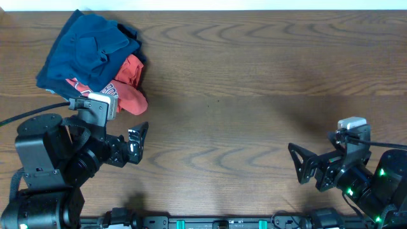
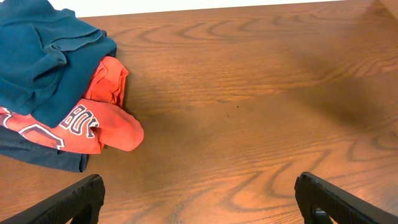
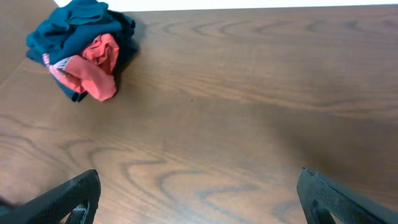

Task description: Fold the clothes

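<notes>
At the far left corner of the worktop (image 1: 254,76), seen from overhead, the pile (image 1: 95,60) sits crumpled. The blue tee (image 1: 82,44) is on top, and the red tee (image 1: 130,89) spills out on the side facing the near edge. My left hand (image 1: 137,143) hangs by the near left corner, just short of that red lobe, spread wide and empty. My right hand (image 1: 300,163) is by the near right corner, equally wide and empty, well apart from the pile, with bare wood between.

From my left wrist, the pile lies ahead and to the left. Blue is draped over red, the white lettering (image 2: 78,118) shows, and a navy piece (image 2: 43,155) lies flat underneath. My fingers (image 2: 68,202) frame the bottom of the view, far apart and touching no cloth.

From my right wrist, the pile is small and far off, diagonally across the worktop toward the far left corner.

I judge the folding not yet begun. The left arm is plainly the nearer one. The bundle shows no clear long axis, so there is no edge to line up with. The blue tee lies beyond the red lobe from my left hand, so the reach must pass over red to pinch blue. The bare middle looks like the place to drag it out flat.
</notes>
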You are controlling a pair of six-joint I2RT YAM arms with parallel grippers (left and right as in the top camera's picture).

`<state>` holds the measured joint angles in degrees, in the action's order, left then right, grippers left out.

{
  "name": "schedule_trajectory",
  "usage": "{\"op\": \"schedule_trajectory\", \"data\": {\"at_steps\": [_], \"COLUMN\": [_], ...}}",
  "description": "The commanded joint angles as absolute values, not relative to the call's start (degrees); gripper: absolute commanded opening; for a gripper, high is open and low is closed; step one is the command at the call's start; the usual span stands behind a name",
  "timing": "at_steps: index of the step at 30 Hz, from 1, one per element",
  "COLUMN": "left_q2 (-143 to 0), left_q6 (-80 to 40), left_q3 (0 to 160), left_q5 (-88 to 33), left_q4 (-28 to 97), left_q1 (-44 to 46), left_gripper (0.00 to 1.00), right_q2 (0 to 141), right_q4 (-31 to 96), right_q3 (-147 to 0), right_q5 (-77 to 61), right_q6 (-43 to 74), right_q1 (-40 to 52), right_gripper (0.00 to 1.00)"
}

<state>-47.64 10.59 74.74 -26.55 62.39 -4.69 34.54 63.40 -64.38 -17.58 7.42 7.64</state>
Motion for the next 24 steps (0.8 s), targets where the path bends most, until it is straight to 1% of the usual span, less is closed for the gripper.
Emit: {"op": "schedule_trajectory", "data": {"at_steps": [1,6,10,12,15,19,24], "left_q2": [-47.7,-47.7,-47.7,-47.7,-47.7,-47.7,-47.7], "left_q6": [11.6,11.6,11.6,11.6,11.6,11.6,11.6], "left_q3": [75.2,75.2,75.2,75.2,75.2,75.2,75.2], "left_q5": [-25.9,-25.9,-25.9,-25.8,-25.8,-25.9,-25.9], "left_q4": [62.4,62.4,62.4,62.4,62.4,62.4,62.4], "left_q1": [-4.4,-4.4,-4.4,-4.4,-4.4,-4.4,-4.4], "left_gripper": [0.98,0.98,0.98,0.98,0.98,0.98,0.98], "right_q2": [34.4,34.4,34.4,34.4,33.0,27.6,17.2], "right_q4": [65.0,66.4,65.2,63.4,58.4,50.0,42.5], "right_q3": [-64.5,-64.5,-64.5,-64.2,-62.8,-56.3,-42.7], "right_q5": [-18.5,-17.6,-12.5,-10.7,-10.3,-10.3,-10.3], "right_q6": [8.9,8.9,7.9,4.8,-4.0,-9.9,-9.9], "right_q1": [7.6,7.6,7.6,7.6,7.5,6.6,3.4], "right_gripper": [0.99,0.99,0.99,0.99,0.99,0.99,0.99]}}
